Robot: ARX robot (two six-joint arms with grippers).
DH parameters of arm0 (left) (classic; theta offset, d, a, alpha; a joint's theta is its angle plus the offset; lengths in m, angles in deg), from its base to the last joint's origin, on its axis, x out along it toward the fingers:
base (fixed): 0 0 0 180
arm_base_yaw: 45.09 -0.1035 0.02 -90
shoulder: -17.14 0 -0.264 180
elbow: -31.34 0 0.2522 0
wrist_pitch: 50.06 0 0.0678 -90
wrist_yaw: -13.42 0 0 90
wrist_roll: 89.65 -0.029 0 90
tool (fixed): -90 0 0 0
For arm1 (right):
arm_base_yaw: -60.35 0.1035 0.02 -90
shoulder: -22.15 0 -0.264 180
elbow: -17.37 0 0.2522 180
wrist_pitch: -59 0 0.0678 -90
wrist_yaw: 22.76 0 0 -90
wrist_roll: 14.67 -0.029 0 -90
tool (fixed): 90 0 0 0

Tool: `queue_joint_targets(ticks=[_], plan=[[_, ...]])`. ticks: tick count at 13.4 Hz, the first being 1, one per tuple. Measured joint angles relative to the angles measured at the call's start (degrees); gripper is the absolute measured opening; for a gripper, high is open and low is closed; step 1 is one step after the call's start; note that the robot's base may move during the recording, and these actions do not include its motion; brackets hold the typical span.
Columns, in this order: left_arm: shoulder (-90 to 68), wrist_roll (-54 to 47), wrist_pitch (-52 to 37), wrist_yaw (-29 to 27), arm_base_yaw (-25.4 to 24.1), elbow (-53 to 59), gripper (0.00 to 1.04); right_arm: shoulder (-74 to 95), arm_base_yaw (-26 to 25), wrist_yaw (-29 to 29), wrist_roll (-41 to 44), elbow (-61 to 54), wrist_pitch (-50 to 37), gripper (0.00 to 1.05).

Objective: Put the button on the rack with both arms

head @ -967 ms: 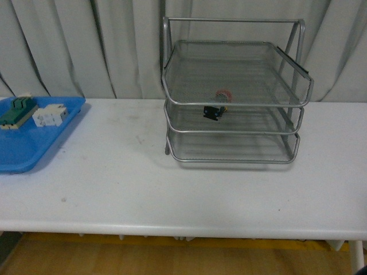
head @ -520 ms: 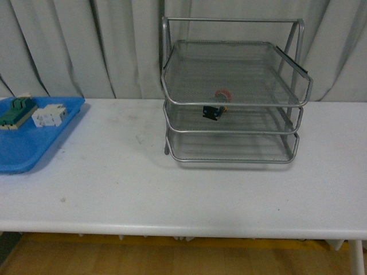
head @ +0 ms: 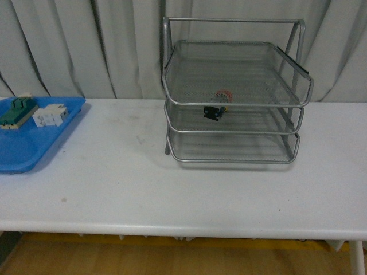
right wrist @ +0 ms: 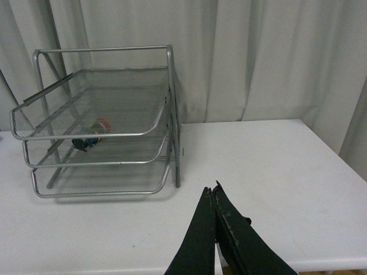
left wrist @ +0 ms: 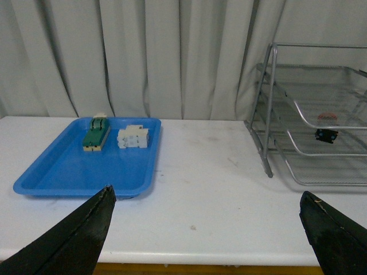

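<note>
The button (head: 217, 107), with red cap and black-blue body, lies on its side on the middle tier of the silver wire-mesh rack (head: 232, 103) at the back of the white table. It also shows in the left wrist view (left wrist: 325, 130) and the right wrist view (right wrist: 90, 137), inside the rack (left wrist: 309, 114) (right wrist: 97, 126). My left gripper (left wrist: 209, 197) is open and empty, high by the table's front edge, well apart from the rack. My right gripper (right wrist: 212, 192) is shut and empty, in front of the table, to the right of the rack. Neither arm shows in the front view.
A flat blue plastic tray (head: 23, 146) (left wrist: 63, 172) lies at the table's left end, holding a green-and-cream block (head: 17, 110) (left wrist: 96, 133) and a white block (head: 49, 116) (left wrist: 133, 137). Grey curtains hang behind the table (head: 172, 189).
</note>
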Motion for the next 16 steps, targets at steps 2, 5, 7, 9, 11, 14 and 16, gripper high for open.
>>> queue_joint_targets(ticks=[2,5,7,9,11,14,16], plan=[[0.0,0.0,0.0,0.0,0.0,0.0,0.98,-4.2,0.0,0.0,0.0,0.0,4.0,0.02],[0.0,0.0,0.0,0.0,0.0,0.0,0.98,-9.4,0.0,0.0,0.0,0.0,9.0,0.02],[0.0,0.0,0.0,0.0,0.0,0.0,0.98,-14.0,0.0,0.0,0.0,0.0,13.6,0.02],[0.0,0.0,0.0,0.0,0.0,0.0,0.98,-16.0,0.0,0.0,0.0,0.0,15.6,0.02],[0.0,0.0,0.0,0.0,0.0,0.0,0.98,-23.7,0.0,-0.2,0.0,0.0,26.3,0.02],[0.0,0.0,0.0,0.0,0.0,0.0,0.98,-25.8,0.0,-0.2,0.1,0.0,26.4,0.04],[0.0,0.0,0.0,0.0,0.0,0.0,0.98,-25.9,0.0,-0.2,0.1,0.0,26.1,0.33]])
